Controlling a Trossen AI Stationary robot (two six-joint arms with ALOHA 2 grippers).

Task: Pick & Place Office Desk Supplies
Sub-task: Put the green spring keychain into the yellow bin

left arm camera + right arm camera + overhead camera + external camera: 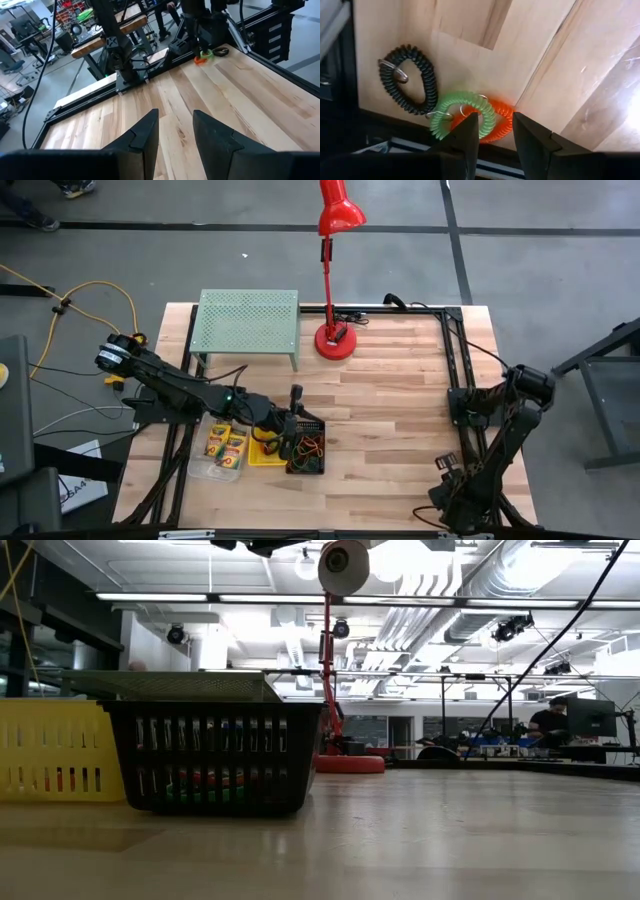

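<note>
Three coiled loops lie flat on the wood at the table's right near side: a black one [407, 80], a green one [462, 116] and an orange one [499, 120], the green overlapping the orange. My right gripper [496, 127] points down just above them, open, with the orange loop showing in the gap between its fingers. Whether it touches them, I cannot tell. My left gripper [175, 114] is open with nothing in it, above the black mesh bin [306, 446]. Left of that bin stand a yellow bin [262, 452] and a clear bin holding crayon boxes [226, 446].
A light-green perforated rack [246, 325] stands at the far left, and a red desk lamp [335, 340] beside it at the far middle. Black frame rails [452, 360] run along the table's right side. Bare wood [390, 420] lies between the bins and the right arm.
</note>
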